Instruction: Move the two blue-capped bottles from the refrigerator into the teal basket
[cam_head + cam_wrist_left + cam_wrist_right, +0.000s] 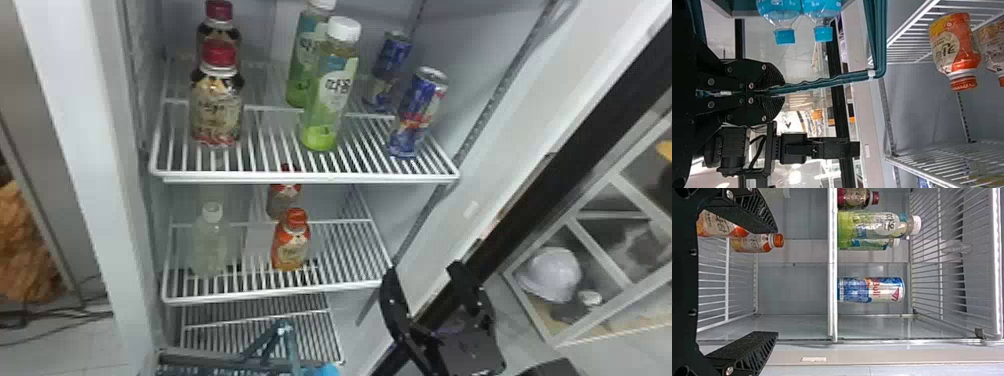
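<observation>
Teal basket handle [844, 78]: pinched by my left pincer [781, 90]. Right pincer [424, 270]: spread, lower right of the head view.

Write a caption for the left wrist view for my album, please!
Left gripper, jaws shut on the teal handle, and two blue-capped bottles.

From here the blue-capped bottles [779, 7] look bright blue, the basket handle [880, 39] teal. The green bottles [332, 90] wear white caps [344, 28]; the drink cans [419, 112] mix blue, silver and red.
</observation>
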Robot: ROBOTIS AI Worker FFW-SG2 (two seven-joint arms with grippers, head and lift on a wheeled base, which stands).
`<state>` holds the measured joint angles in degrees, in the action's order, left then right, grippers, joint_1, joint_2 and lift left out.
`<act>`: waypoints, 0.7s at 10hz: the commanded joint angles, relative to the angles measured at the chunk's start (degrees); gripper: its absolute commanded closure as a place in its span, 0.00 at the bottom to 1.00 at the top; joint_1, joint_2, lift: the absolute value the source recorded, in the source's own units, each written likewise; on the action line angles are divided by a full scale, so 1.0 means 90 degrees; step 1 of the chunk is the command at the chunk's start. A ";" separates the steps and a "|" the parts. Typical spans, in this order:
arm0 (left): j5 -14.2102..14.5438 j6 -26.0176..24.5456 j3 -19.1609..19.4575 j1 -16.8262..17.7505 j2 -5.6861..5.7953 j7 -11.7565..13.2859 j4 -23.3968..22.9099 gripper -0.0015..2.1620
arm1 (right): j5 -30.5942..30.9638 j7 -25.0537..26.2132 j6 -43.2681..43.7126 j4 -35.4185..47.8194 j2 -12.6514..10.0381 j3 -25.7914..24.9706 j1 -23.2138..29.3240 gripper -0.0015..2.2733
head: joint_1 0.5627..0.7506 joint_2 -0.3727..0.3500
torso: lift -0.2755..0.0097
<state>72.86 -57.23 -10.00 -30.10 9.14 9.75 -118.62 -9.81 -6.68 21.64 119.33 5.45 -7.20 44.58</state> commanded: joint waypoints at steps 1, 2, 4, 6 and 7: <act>0.0000 0.0000 -0.0002 -0.0014 0.0000 0.0000 0.0000 0.51 | -0.0014 0.0000 0.0002 -0.0017 0.0000 0.0000 0.0015 0.04 | 0.70 0.03 | 0.49; 0.0000 0.0000 0.0007 -0.0030 0.0000 0.0000 0.0000 0.51 | -0.0023 0.0000 0.0002 -0.0017 0.0000 0.0000 0.0015 0.04 | 0.70 0.03 | 0.49; 0.0000 0.0000 0.0017 -0.0046 -0.0010 0.0000 0.0000 0.51 | -0.0043 0.0010 0.0002 -0.0017 0.0000 0.0000 0.0030 0.04 | 0.70 0.03 | 0.49; 0.0000 0.0000 0.0027 -0.0061 -0.0010 0.0000 0.0000 0.51 | -0.0053 0.0019 0.0002 -0.0017 0.0000 0.0000 0.0046 0.04 | 0.70 0.03 | 0.49; 0.0000 0.0000 0.0027 -0.0077 -0.0010 0.0000 0.0000 0.51 | -0.0062 0.0019 0.0002 -0.0017 0.0000 0.0000 0.0046 0.04 | 0.70 0.03 | 0.49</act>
<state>72.86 -57.23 -9.77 -30.71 9.05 9.75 -118.62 -10.30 -6.50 21.66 119.18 5.45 -7.21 44.99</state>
